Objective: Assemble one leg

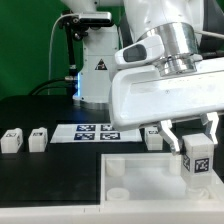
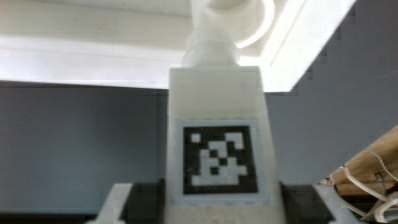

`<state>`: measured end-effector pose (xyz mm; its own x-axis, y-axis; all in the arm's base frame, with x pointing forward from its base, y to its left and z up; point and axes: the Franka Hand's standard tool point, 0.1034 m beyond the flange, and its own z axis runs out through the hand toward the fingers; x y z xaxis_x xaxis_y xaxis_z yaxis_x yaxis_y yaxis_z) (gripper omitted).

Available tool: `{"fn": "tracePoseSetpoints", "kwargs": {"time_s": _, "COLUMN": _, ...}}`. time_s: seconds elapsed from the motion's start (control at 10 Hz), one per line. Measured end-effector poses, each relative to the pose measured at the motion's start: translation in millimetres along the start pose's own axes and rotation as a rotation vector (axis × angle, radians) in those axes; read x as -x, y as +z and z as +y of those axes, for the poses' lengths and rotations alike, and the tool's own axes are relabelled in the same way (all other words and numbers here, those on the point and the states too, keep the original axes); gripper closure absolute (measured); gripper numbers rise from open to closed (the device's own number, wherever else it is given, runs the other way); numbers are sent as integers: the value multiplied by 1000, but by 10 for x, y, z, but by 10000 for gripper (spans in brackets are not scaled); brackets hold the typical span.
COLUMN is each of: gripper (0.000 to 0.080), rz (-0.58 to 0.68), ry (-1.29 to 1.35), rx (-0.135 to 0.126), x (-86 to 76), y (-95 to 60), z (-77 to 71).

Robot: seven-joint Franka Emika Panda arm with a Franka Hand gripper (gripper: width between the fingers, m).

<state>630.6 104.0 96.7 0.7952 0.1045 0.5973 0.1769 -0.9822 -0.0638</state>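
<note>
Black bench [image 1: 40,108] beneath everything; flat on it toward the back, thin white marker board [image 1: 95,131] with two rows of black-and-white tags. Nearer the camera, large white square panel [image 1: 150,178] lying flat, apart from that board; round sockets [image 1: 117,170] near its edge on the exterior view's left. Behind the bench, dark upright stand [image 1: 68,45], blurred.

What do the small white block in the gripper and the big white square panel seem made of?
The small white block, the leg: likely matte hard plastic, plain white with crisp edges. Its black-and-white tag looks printed on. The large white square panel: seemingly similar matte plastic, judging by its moulded round socket, but this is unconfirmed.
</note>
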Motion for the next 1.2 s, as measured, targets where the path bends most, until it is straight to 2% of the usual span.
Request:
{"fn": "tracePoseSetpoints", "kwargs": {"time_s": 0.5, "gripper": 506, "rz": -16, "ry": 0, "rx": 6, "x": 109, "y": -83, "z": 35}}
{"fn": "tracePoseSetpoints", "kwargs": {"time_s": 0.8, "gripper": 506, "rz": -10, "ry": -8, "rx": 1, "x": 115, "y": -78, "z": -34}}
{"fn": "tracePoseSetpoints", "kwargs": {"time_s": 1.2, "gripper": 506, "rz": -11, "ry": -9, "rx": -1, "x": 119, "y": -79, "z": -44}}
